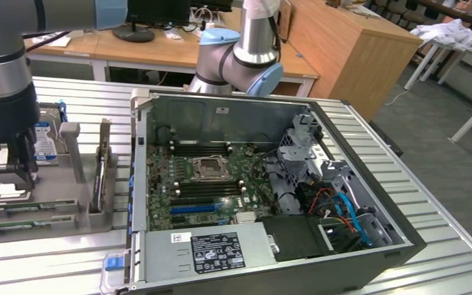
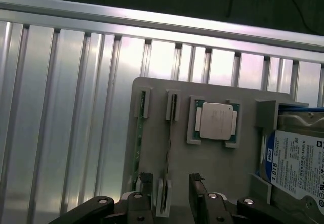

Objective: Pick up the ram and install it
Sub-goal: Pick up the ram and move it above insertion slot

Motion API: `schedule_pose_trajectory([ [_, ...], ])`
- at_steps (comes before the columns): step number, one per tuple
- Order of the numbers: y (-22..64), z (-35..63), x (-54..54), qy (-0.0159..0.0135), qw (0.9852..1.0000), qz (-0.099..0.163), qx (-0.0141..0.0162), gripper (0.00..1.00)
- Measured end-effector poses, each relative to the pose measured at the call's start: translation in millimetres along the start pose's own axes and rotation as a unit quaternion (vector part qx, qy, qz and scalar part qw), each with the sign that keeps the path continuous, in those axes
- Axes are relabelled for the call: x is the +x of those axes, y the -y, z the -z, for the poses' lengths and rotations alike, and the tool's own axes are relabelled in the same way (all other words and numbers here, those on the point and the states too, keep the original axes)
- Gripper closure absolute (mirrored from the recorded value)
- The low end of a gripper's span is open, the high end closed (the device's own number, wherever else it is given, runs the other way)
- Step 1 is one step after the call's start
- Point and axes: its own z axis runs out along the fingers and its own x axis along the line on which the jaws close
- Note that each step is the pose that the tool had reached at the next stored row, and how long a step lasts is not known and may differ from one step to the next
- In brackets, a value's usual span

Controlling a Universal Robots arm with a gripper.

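While you are hovering the end effector (image 2: 171, 183) with fingers apart, the long narrow green ram stick (image 2: 168, 143) is standing edgewise in the grey tray (image 2: 217, 163), running lengthwise away between them.

Bright room light; glare on ribbed table (image 2: 167, 57); case interior (image 1: 211, 120) shadowed

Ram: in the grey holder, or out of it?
In: the ram stands on edge in a slot of the holder; the gripper is open, holding nothing.
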Motion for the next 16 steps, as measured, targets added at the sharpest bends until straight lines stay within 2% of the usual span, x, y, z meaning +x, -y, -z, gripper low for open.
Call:
schedule_pose_trajectory([
  [16,0.8,-19.4,0.5,-0.0004,0.9998,0.018,-0.0003,0.58],
])
